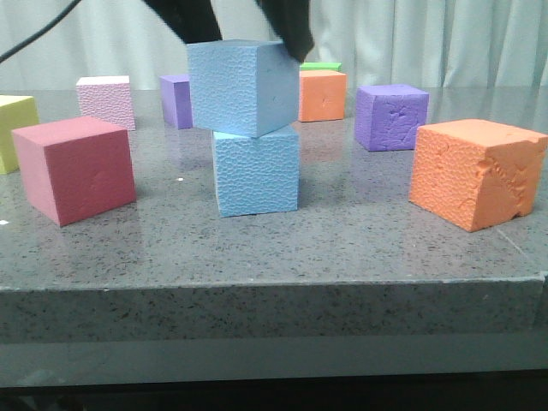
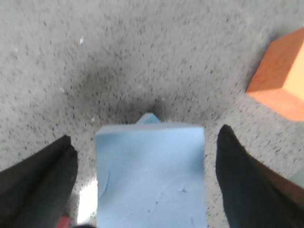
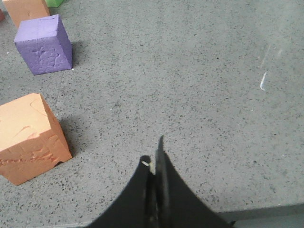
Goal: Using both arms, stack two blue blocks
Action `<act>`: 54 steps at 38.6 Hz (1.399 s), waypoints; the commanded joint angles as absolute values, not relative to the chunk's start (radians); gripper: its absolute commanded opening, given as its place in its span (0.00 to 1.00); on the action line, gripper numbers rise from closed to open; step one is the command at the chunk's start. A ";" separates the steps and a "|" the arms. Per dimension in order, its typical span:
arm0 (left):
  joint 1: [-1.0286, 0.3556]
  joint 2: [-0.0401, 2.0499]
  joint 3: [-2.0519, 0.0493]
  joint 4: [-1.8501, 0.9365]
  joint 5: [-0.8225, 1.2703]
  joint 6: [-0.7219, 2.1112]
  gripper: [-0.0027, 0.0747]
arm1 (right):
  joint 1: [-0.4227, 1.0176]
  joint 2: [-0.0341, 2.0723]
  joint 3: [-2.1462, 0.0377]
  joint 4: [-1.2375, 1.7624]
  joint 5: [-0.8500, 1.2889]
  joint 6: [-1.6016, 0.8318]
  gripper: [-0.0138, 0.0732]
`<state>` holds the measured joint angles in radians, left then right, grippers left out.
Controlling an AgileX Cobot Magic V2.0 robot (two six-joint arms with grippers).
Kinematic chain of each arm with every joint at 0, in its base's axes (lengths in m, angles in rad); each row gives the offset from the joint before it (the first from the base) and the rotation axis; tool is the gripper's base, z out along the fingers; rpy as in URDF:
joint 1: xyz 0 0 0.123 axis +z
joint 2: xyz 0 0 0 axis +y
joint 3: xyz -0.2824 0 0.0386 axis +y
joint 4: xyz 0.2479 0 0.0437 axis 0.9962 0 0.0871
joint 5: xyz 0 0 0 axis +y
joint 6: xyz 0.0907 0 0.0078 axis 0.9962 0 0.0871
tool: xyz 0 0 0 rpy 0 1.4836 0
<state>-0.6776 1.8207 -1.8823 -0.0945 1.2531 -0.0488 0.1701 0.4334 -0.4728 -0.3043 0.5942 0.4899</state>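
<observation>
Fingers of the left arm stand spread, clear of the upper sky-blue pebbled foam cube, which sits skewed on the lower sky-blue foam cube; lift straight up without brushing it. Right arm's fingers are pressed together, empty, over grey speckled tabletop well off that stack.
</observation>
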 commanded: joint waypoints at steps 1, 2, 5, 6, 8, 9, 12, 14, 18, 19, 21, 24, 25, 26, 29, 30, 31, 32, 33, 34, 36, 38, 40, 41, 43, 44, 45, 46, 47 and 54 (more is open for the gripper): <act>-0.684 1.769 -1.966 -0.099 1.274 -0.048 0.74 | 0.165 0.437 -0.500 -0.318 0.532 0.478 0.08; -0.684 1.769 -1.977 -0.099 1.274 -0.048 0.73 | 0.165 0.437 -0.500 -0.318 0.532 0.478 0.08; -0.684 1.769 -2.006 -0.099 1.274 -0.048 0.67 | 0.165 0.437 -0.500 -0.318 0.532 0.478 0.08; -0.684 1.769 -2.014 -0.099 1.274 -0.048 0.63 | 0.165 0.437 -0.500 -0.318 0.532 0.478 0.08; -0.684 1.767 -2.024 -0.095 1.274 -0.048 0.56 | 0.165 0.437 -0.500 -0.318 0.532 0.478 0.08; -0.684 1.767 -2.026 -0.093 1.274 -0.048 0.51 | 0.165 0.437 -0.500 -0.318 0.532 0.478 0.08; -0.684 1.763 -2.026 -0.091 1.274 -0.048 0.38 | 0.165 0.437 -0.500 -0.318 0.532 0.478 0.08; -0.684 1.763 -2.026 -0.079 1.274 -0.046 0.29 | 0.165 0.437 -0.500 -0.318 0.532 0.478 0.08; -0.684 1.751 -2.026 -0.043 1.274 -0.046 0.12 | 0.165 0.437 -0.500 -0.318 0.532 0.478 0.08; -0.684 1.747 -2.026 -0.033 1.274 -0.046 0.08 | 0.165 0.437 -0.500 -0.318 0.532 0.478 0.08; -0.684 1.736 -2.026 -0.011 1.274 -0.046 0.02 | 0.165 0.437 -0.500 -0.318 0.532 0.478 0.08; -0.684 1.715 -2.026 0.017 1.274 -0.046 0.01 | 0.165 0.437 -0.500 -0.318 0.532 0.478 0.08; -0.684 1.706 -2.026 0.023 1.274 -0.046 0.01 | 0.165 0.437 -0.500 -0.318 0.532 0.478 0.08; -0.684 1.699 -2.026 0.033 1.274 -0.046 0.01 | 0.165 0.437 -0.500 -0.318 0.533 0.478 0.08; -0.684 1.667 -2.013 0.062 1.274 -0.046 0.01 | 0.165 0.437 -0.500 -0.318 0.533 0.478 0.08; -0.684 1.654 -2.003 0.075 1.274 -0.046 0.01 | 0.165 0.437 -0.500 -0.318 0.533 0.478 0.08; -0.684 1.645 -1.994 0.082 1.274 -0.046 0.01 | 0.165 0.437 -0.500 -0.318 0.533 0.478 0.08; -0.684 1.630 -1.977 0.091 1.274 -0.046 0.01 | 0.165 0.437 -0.500 -0.318 0.533 0.478 0.08; -0.684 1.612 -1.950 0.106 1.274 -0.046 0.01 | 0.165 0.437 -0.500 -0.318 0.533 0.478 0.08; -0.684 1.597 -1.925 0.117 1.274 -0.046 0.01 | 0.165 0.437 -0.500 -0.318 0.533 0.478 0.08; -0.684 1.564 -1.855 0.150 1.272 -0.046 0.01 | 0.165 0.437 -0.500 -0.318 0.533 0.478 0.08; -0.684 1.521 -1.781 0.157 1.258 -0.046 0.01 | 0.165 0.437 -0.500 -0.318 0.533 0.478 0.08; -0.682 1.472 -1.679 0.157 1.220 -0.048 0.01 | 0.165 0.437 -0.500 -0.318 0.533 0.478 0.08; -0.682 1.443 -1.638 0.155 1.191 -0.049 0.01 | 0.165 0.437 -0.500 -0.318 0.533 0.478 0.08; -0.682 1.400 -1.565 0.153 1.144 -0.049 0.01 | 0.165 0.437 -0.500 -0.318 0.533 0.478 0.08; -0.682 1.381 -1.523 0.152 1.122 -0.052 0.01 | 0.165 0.437 -0.500 -0.318 0.533 0.478 0.08; -0.682 1.355 -1.493 0.152 1.094 -0.052 0.01 | 0.165 0.437 -0.500 -0.318 0.533 0.478 0.08; -0.682 1.335 -1.454 0.152 1.064 -0.052 0.01 | 0.165 0.437 -0.500 -0.318 0.533 0.478 0.08; -0.682 1.308 -1.425 0.152 1.041 -0.054 0.01 | 0.165 0.437 -0.500 -0.318 0.533 0.478 0.08; -0.682 1.118 -1.209 0.152 0.819 -0.054 0.01 | 0.165 0.437 -0.500 -0.318 0.533 0.478 0.08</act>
<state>-0.6776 1.2352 -1.2621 0.1416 0.9894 -0.0446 0.1701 0.4334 -0.4728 -0.3043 0.5948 0.4899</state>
